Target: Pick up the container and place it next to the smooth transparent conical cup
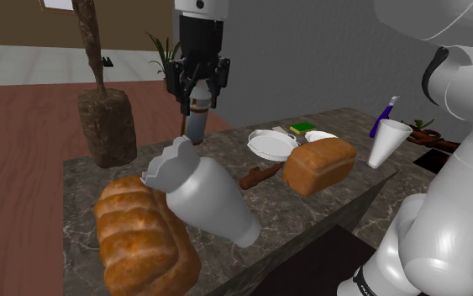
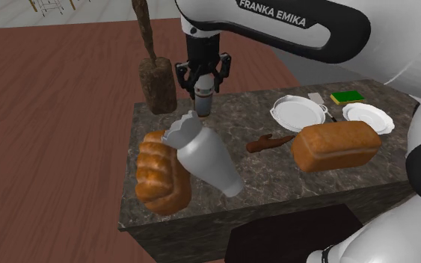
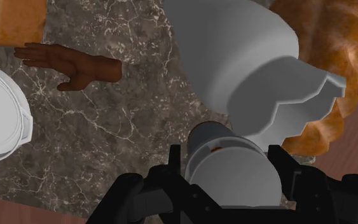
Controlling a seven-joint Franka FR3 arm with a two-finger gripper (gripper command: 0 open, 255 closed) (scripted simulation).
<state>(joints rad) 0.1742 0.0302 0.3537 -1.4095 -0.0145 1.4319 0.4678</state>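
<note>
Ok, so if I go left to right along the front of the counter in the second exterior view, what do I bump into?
Crusty bread loaf → grey vase lying on its side → small brown hand-shaped piece → second bread loaf.

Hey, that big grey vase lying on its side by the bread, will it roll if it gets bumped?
Probably: the grey vase lies on its rounded, tapering side, so it would likely roll in a curve. The bread loaf right beside it should block it that way. It looks rigid rather than floppy.
</note>
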